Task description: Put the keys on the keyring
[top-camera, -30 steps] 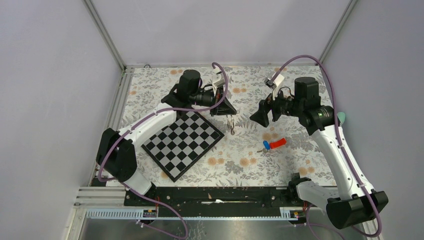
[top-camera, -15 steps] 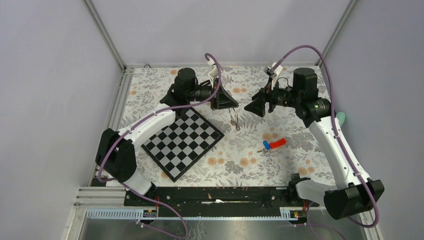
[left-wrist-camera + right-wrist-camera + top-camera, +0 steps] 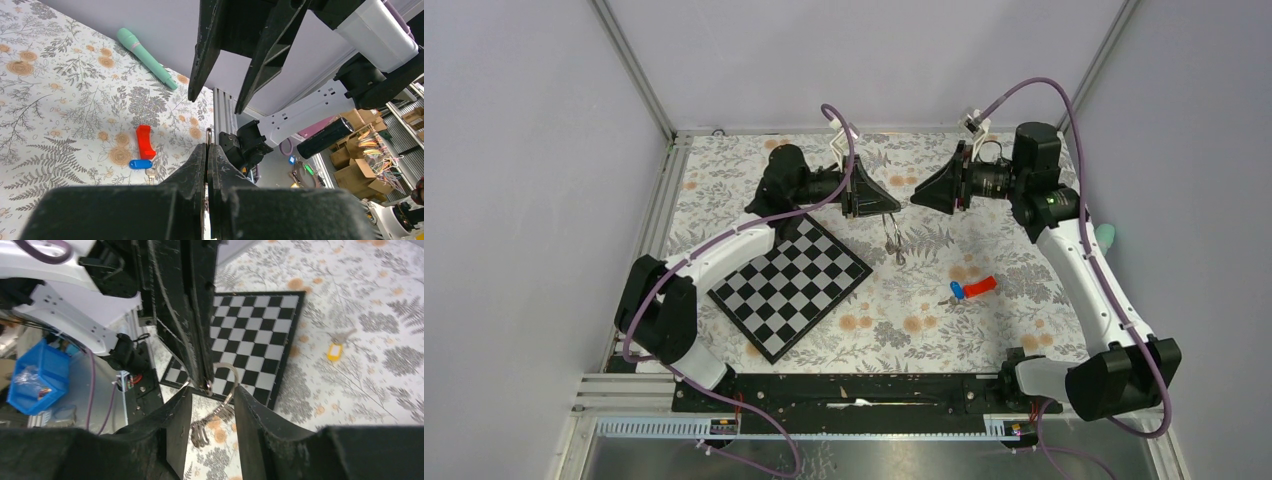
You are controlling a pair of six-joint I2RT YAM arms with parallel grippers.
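My left gripper [image 3: 894,209] is shut on the thin silver keyring [image 3: 228,380] and holds it above the table; the ring's edge shows between its fingers in the left wrist view [image 3: 208,135]. Silver keys [image 3: 895,245] hang from the ring. My right gripper [image 3: 915,202] is open and faces the left gripper's tip, its fingers still short of the ring and hanging keys [image 3: 209,426]. The blue-capped key [image 3: 957,291] lies on the cloth, also seen in the left wrist view [image 3: 140,164]. The yellow-capped key [image 3: 335,351] lies on the cloth beyond the chessboard.
A chessboard [image 3: 789,285] lies left of centre. A red block [image 3: 982,286] touches the blue-capped key. A teal pen-shaped thing [image 3: 147,58] lies by the right wall [image 3: 1106,236]. Metal frame rails edge the table.
Both grippers have risen and swung toward the back. My right gripper has closed in on the left gripper's tip and the ring. The keys still hang from the ring.
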